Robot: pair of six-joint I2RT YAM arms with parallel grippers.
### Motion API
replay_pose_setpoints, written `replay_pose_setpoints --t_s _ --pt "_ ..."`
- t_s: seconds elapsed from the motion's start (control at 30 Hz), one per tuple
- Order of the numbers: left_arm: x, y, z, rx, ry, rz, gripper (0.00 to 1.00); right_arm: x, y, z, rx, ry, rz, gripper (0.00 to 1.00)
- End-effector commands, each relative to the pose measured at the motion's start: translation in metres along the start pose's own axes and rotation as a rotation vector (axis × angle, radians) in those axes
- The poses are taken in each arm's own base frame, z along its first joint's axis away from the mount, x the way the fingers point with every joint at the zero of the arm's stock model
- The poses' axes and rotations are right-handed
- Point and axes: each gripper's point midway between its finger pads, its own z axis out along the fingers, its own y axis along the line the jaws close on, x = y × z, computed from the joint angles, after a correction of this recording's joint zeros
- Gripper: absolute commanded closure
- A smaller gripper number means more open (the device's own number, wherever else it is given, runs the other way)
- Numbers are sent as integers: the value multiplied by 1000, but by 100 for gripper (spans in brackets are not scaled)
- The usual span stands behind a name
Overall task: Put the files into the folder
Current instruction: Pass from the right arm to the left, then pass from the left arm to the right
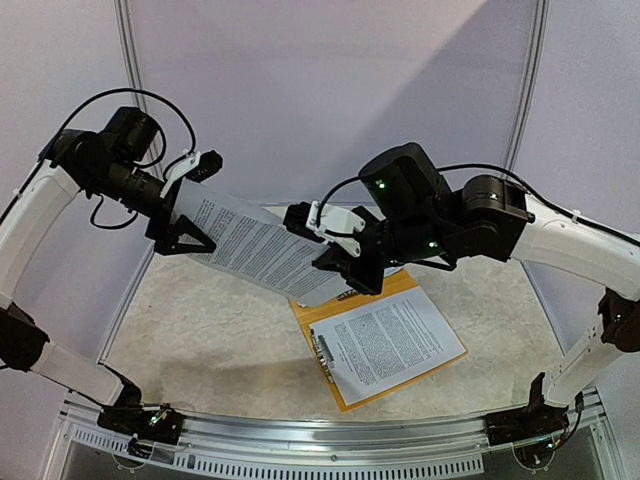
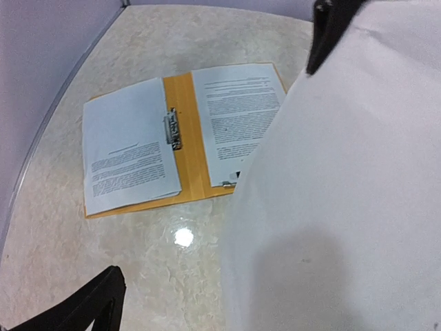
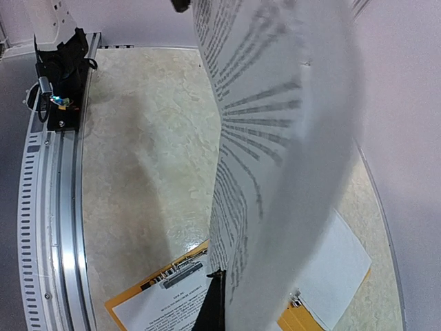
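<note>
My right claw (image 1: 340, 270) is pinched fully shut on the right end of one printed sheet (image 1: 255, 245), and I have it lifted in the air above the table (image 1: 200, 340). The sheet stretches away to the left and a little upward, its text facing up, until its far-left end reaches my left claw (image 1: 190, 205). That claw stands as wide open as it goes. From its own camera I see one dark finger (image 2: 329, 27) at the top against the blank back of the sheet and the other finger (image 2: 83, 307) well apart at the bottom left, so it has hold of nothing. From my right wrist the sheet rises steeply out of my closed fingers and curves overhead, its lines of text blurred. The folder (image 1: 408, 285) lies open and flat on the table, right of centre, just below my right claw, its far-left part hidden under it in the overhead view. My left wrist camera shows pages (image 2: 124, 148) lying on both halves of the folder, with the metal clip (image 2: 172, 127) on the bare orange strip between them. The lifted sheet is well clear of the folder, touching neither it nor the pages.
</note>
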Motion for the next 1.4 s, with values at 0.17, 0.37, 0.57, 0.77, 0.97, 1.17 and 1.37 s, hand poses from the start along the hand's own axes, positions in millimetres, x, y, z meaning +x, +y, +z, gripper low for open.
replay_pose_setpoints --t_s 0.17,0.37,0.57,0.77,0.97,1.17,1.37 --pt "0 -52 -5 175 56 -91 86 10 -23 -7 51 17 44 100" --pt "-18 -41 -10 126 4 -122 100 9 -43 -13 145 -3 75 100" --pt "-52 -31 -31 73 -108 -145 100 12 -106 -40 365 -113 275 3" --pt "-87 -47 -61 152 -263 -117 100 16 -127 -90 327 -488 482 1" --pt "-98 -47 -68 163 -308 -132 100 4 -105 -111 229 -672 455 1" --pt "-105 -43 -68 171 -333 -154 100 -28 -100 -115 93 -816 508 1" --pt "-106 -43 -71 175 -349 -161 100 -51 -92 -100 -69 -890 540 14"
